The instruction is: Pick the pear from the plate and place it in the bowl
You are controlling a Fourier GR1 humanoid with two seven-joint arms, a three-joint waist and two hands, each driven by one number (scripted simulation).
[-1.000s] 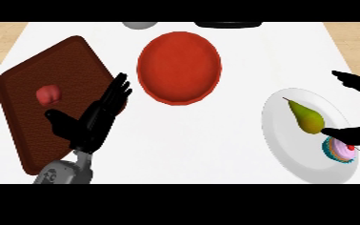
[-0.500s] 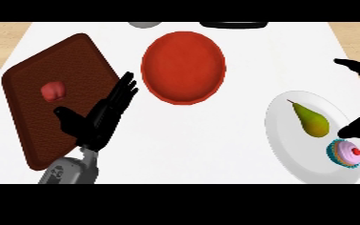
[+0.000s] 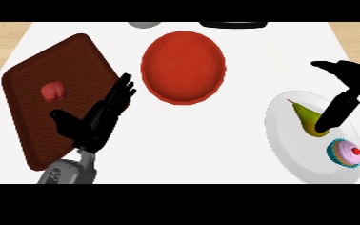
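Head view: since the earlier frame the right robot hand [image 3: 339,95] had moved left, in over the pear [image 3: 308,119], one finger touching it, not yet clasped, presumably preparing a grasp. Pear lay on the white plate [image 3: 285,138] at counter's [image 3: 232,148] right edge, beside a cupcake [image 3: 343,151]. Red bowl [image 3: 184,67] waited centre-rear. Left robot hand [image 3: 98,117] rested open beside a brown board [image 3: 60,95].
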